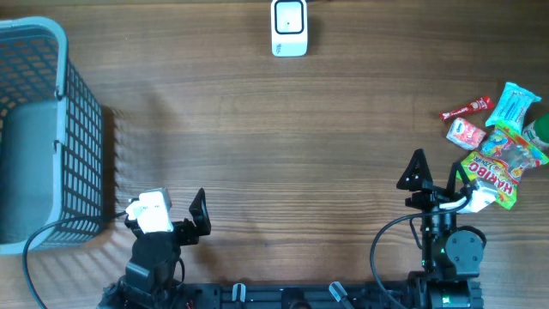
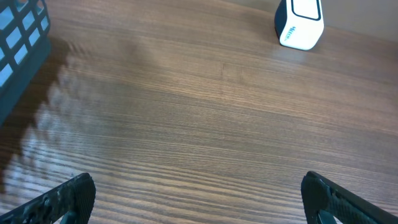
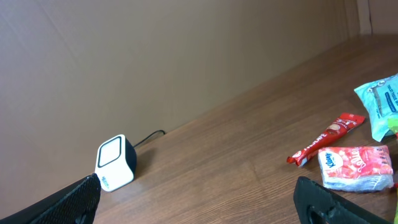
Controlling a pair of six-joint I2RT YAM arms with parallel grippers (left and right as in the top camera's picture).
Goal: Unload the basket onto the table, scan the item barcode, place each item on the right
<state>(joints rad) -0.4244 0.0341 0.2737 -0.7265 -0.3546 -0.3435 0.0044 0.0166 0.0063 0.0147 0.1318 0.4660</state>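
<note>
Right gripper [image 1: 436,176] and left gripper [image 1: 171,213] both spread wide, empty. Candy bag [image 1: 496,172] lies just right of the right gripper at the edge of the snack heap, axis unclear. Left arm well apart. Scanner [image 1: 289,27] sits far edge, centre.

Basket [image 1: 51,34]: left part cut by overhead edge; in left wrist view only 1 corner shows.
Scanner [image 1: 289,30]: top clipped in overhead and in left wrist view.
Green thing [image 1: 542,129] at right edge: mostly cut off, cannot tell what.
Haribo bag [image 1: 497,170]: near corner covered by my wrist camera [image 1: 480,200].
My left hand [image 2: 199,208]: only 2 fingertips [image 2: 68,196] in view, at bottom corners.
My right hand [image 3: 199,202]: same.
Blue-green packet [image 3: 380,99]: clipped by right edge.
Red stick [image 3: 326,138]: print too small to read.
My arm bases: cut by overhead bottom edge.
</note>
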